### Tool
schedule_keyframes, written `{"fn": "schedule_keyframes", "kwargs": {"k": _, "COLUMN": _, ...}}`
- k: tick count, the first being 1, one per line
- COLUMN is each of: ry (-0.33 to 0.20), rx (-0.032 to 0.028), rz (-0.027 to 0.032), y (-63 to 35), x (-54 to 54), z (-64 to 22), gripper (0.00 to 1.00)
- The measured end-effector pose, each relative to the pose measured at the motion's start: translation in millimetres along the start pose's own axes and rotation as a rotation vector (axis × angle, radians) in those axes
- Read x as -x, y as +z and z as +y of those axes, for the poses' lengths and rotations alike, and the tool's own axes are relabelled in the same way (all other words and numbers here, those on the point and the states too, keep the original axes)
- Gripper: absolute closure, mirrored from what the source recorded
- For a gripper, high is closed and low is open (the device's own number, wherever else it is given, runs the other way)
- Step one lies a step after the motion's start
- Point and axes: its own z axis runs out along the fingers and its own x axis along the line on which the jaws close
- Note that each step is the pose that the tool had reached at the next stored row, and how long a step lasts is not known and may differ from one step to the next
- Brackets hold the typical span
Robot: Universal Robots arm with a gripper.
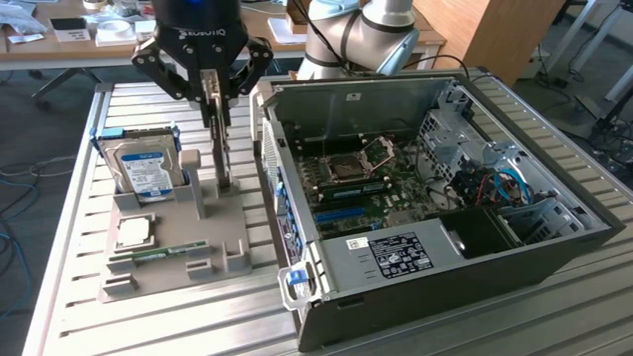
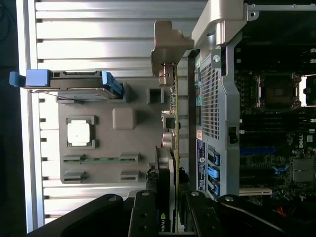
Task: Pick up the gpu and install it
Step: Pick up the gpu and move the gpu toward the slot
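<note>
Plainly, you were at the pick-up. The tool (image 1: 215, 100) was clamped on the upper end of the gpu (image 1: 224, 148). The card stood on edge over the tray (image 1: 222, 222) on the worktop (image 1: 79, 282), with the drive (image 1: 147, 169) to the exterior view's left and the open case (image 1: 396, 256) to its right. I could not tell whether its lower end had cleared the tray.

As I judged it, this step called for a straight, slow vertical pull. On the drive side you had some room. On the case side the card sat just beside the perforated rear wall (image 2: 212, 98), so any lean that way risked a scrape. You also needed a firm, square grip, because a tall card held by one end will swing if the tool jerks.

As for the card itself, the exterior view gave you little more than a thin upright strip under the tool. From the wrist it ran edge-on away from the tool (image 2: 167, 197): the gpu (image 2: 169, 148) showed a black cooler on the side facing the drive, a thin yellow-green board edge on the side facing the case, and small metal fittings along its length.
</note>
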Motion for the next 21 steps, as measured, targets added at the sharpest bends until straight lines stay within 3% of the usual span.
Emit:
{"fn": "schedule_keyframes", "kwargs": {"k": 8, "ry": 0.0, "rx": 0.0016, "rz": 0.0, "y": -1.9, "x": 12.4, "z": 0.6, "gripper": 0.73}}
{"fn": "schedule_keyframes", "kwargs": {"k": 21, "ry": 0.0, "rx": 0.0068, "rz": 0.0, "y": -0.9, "x": 48.2, "z": 2.0, "gripper": 0.73}}
